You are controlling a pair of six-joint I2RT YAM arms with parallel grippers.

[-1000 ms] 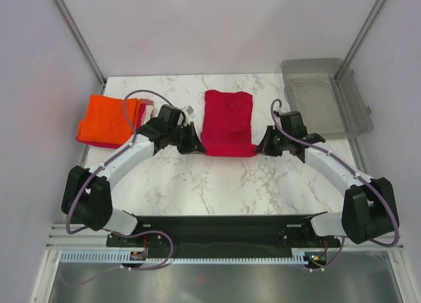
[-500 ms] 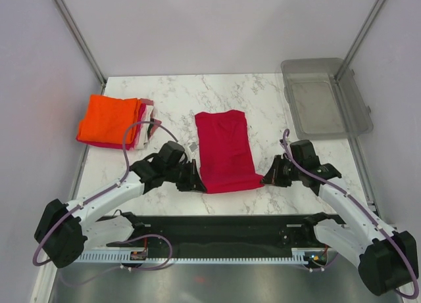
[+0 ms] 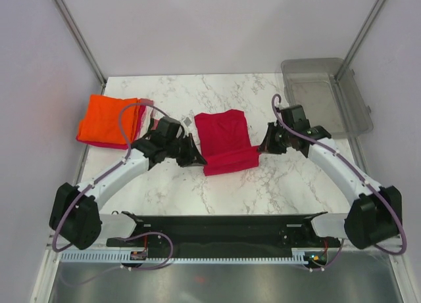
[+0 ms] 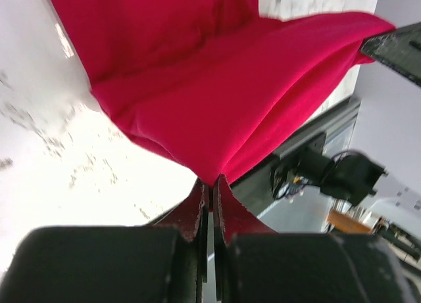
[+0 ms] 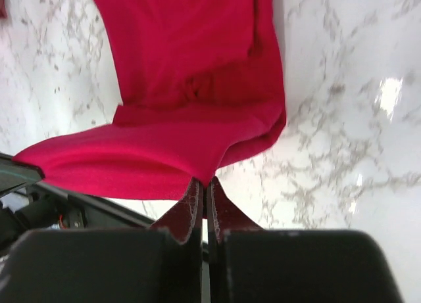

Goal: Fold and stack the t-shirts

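Note:
The crimson red t-shirt (image 3: 222, 133) lies in the middle of the marble table, its near hem lifted and curled back over the rest. My left gripper (image 3: 197, 160) is shut on the hem's left corner (image 4: 210, 175). My right gripper (image 3: 261, 147) is shut on the hem's right corner (image 5: 205, 178). Both hold the hem a little above the table. The bright orange t-shirt (image 3: 108, 120) tops a folded stack at the far left, with pink, white and dark red edges (image 3: 146, 107) showing on its right side.
A clear grey plastic bin (image 3: 325, 98) stands at the back right corner. The table's (image 3: 263, 185) near edge meets the black arm base rail (image 3: 217, 227). Grey walls close in on both sides.
Both grippers first pulled the red shirt's near hem toward the table's front, then lifted it and carried it back, so the hem now folds over the shirt.

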